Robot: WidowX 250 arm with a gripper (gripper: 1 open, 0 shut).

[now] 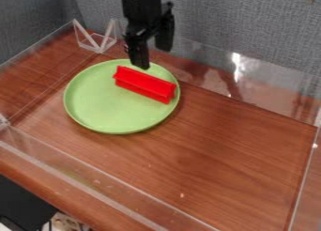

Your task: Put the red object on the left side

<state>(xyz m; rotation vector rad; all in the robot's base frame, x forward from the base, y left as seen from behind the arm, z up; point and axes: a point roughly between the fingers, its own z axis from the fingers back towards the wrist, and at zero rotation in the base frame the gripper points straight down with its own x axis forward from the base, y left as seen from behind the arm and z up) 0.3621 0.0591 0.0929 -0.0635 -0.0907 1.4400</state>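
The red object [145, 84], a bright red brick-like block, lies on the right part of a round lime-green plate [107, 108], angled from upper left to lower right. My black gripper [150, 44] hangs above the block's far end, fingers pointing down and spread open with nothing between them. It does not touch the block.
The plate rests on a brown wooden tabletop [213, 150] enclosed by clear acrylic walls [269, 80]. A grey backdrop stands behind. A small white wire stand [90, 35] sits at the back left corner.
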